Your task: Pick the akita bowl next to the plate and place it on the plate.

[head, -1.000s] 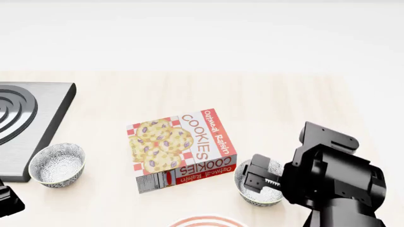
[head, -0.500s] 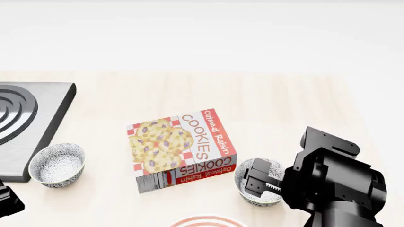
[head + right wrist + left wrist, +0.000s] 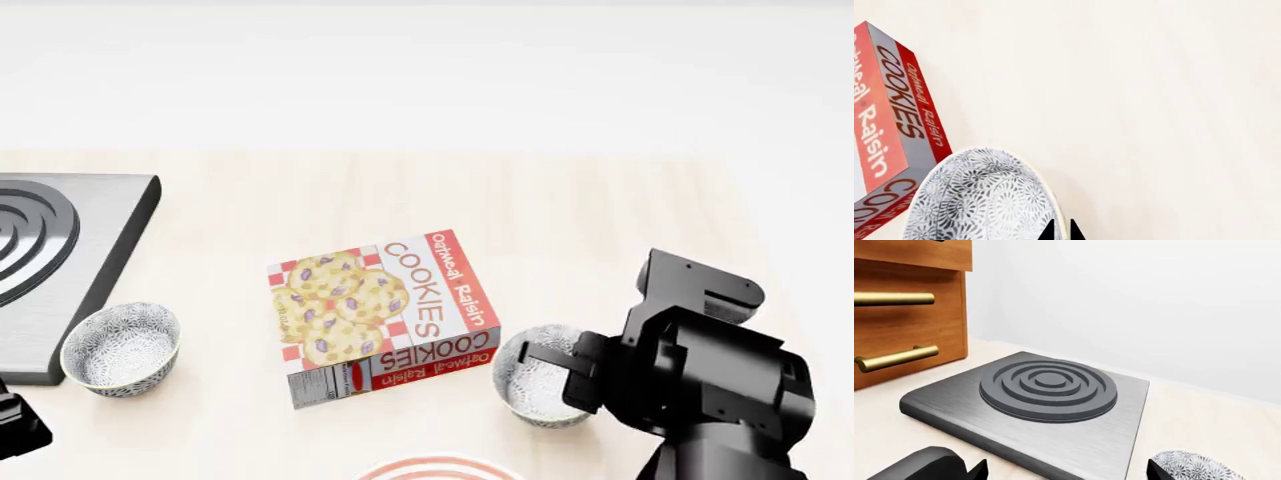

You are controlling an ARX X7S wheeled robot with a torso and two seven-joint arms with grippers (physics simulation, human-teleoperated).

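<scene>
The akita bowl (image 3: 534, 388), white with a fine grey pattern, sits just right of the cookie box and above the plate (image 3: 441, 467), whose red-striped rim only peeks in at the head view's lower edge. My right gripper (image 3: 553, 364) is down at this bowl's right side. In the right wrist view the bowl (image 3: 981, 200) fills the lower part, and the right gripper (image 3: 1061, 233) has its two dark fingertips close together, pinching the rim between them. My left gripper (image 3: 1067, 475) stands open, fingertips wide apart, near the stove's front edge.
An Oatmeal Raisin cookie box (image 3: 384, 315) lies flat mid-table, touching or nearly touching the held bowl. A second patterned bowl (image 3: 120, 348) sits beside the grey stove burner plate (image 3: 54, 260). A wooden drawer cabinet (image 3: 901, 305) with brass handles stands to the left of the stove.
The right gripper's fingers have closed on the bowl's rim and the wrist has shifted slightly. The bowl now shows a little higher up. The left arm has not moved.
</scene>
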